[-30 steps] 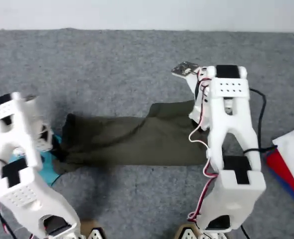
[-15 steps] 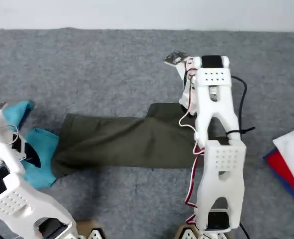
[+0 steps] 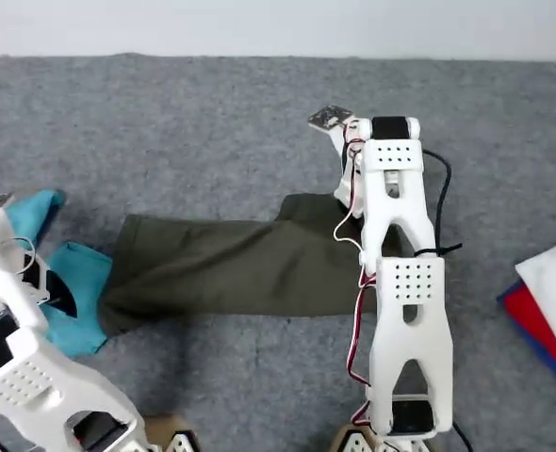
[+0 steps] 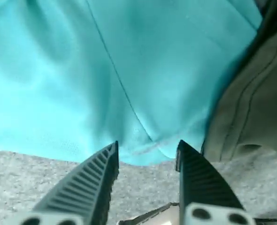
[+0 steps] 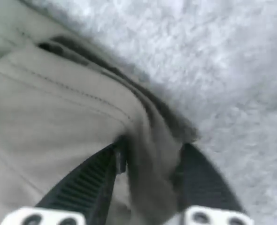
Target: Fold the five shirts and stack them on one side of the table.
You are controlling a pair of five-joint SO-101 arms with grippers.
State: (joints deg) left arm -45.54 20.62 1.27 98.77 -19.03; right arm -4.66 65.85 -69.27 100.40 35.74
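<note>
Nothing readable here, tbh. No print, label, number or sign that I can make out on the olive shirt [image 3: 231, 268] or the teal shirt [image 3: 80, 278].

Five shirts: one olive shirt [image 3: 231, 264], one teal shirt [image 3: 78, 282], and three folded in one pile [image 3: 553, 282]. Two robot arms: left arm [image 3: 28, 372], right arm [image 3: 402, 282]. One tabletop [image 3: 212, 122].

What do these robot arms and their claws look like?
The left arm and right arm are blocky white shells with grids of small holes and black motor blocks at the joints. Thin red, white and black cables run along the right one. The left gripper and right gripper have black, ribbed, pointed fingers.
</note>
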